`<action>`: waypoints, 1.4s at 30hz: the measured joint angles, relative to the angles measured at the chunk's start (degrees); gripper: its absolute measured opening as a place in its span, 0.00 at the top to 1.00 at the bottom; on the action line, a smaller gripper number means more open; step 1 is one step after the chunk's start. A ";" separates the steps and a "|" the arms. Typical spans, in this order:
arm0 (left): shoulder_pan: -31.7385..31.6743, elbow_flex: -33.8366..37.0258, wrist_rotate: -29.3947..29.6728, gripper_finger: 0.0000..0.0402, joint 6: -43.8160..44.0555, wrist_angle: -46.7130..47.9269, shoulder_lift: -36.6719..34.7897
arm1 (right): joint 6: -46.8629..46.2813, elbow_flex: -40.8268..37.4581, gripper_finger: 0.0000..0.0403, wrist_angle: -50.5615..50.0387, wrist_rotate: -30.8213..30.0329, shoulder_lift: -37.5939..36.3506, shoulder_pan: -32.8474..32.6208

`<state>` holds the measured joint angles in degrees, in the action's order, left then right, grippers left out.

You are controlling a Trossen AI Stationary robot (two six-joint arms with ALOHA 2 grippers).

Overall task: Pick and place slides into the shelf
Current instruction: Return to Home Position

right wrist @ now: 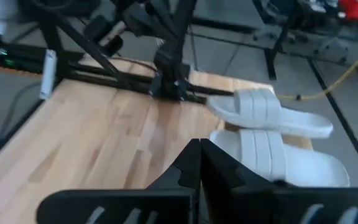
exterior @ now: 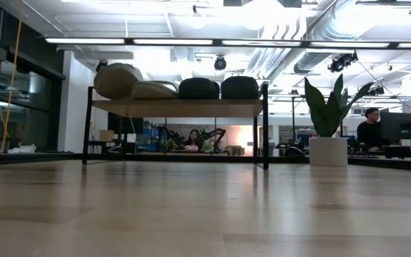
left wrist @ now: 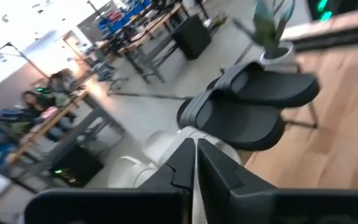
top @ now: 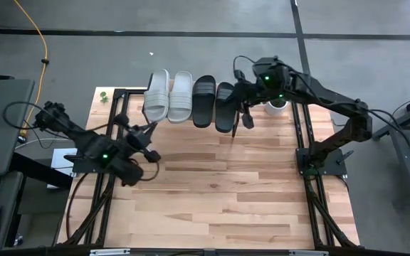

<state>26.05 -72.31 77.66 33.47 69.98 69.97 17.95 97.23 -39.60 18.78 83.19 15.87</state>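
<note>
All the slides lie side by side on top of the shelf (exterior: 184, 108) at the table's far edge: two light grey (top: 156, 96) (top: 181, 97) on the left, two black (top: 204, 101) (top: 224, 107) on the right. In the low view they show as rounded humps, grey (exterior: 118, 80) and black (exterior: 240, 87). My right gripper (top: 246, 117) hangs shut above the rightmost black slide and touches nothing. My left gripper (top: 150, 152) is shut over the table's left half, near of the shelf. Both wrist views show shut fingers (left wrist: 195, 168) (right wrist: 199, 163). Neither gripper shows in the low view.
A white pot with a green plant (exterior: 328, 135) stands at the far right, beside the shelf and under my right arm (top: 277, 107). The wooden tabletop (top: 212, 192) stretches bare toward the near edge. People sit at desks in the room beyond.
</note>
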 joint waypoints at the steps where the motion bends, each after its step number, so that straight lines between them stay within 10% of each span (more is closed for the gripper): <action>1: 0.82 0.00 0.22 0.97 -0.03 -0.54 -0.90 | -0.11 0.00 1.00 0.10 0.64 -0.45 -0.14; 17: 11.39 0.00 -2.78 0.99 -9.31 -5.60 -11.63 | -4.70 0.00 1.00 6.18 -0.56 -11.93 -8.32; 30: 14.50 2.77 -28.08 1.00 -48.43 -50.63 -15.52 | -5.50 0.02 1.00 5.62 -13.58 -16.37 -19.56; 42: -12.30 2.78 -52.45 1.00 -49.55 -56.68 -15.04 | -5.96 0.02 1.00 6.92 -17.68 -17.30 -22.74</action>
<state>13.75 -69.54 25.21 -16.07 13.30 54.94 11.99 97.25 -32.69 1.10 65.89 -6.87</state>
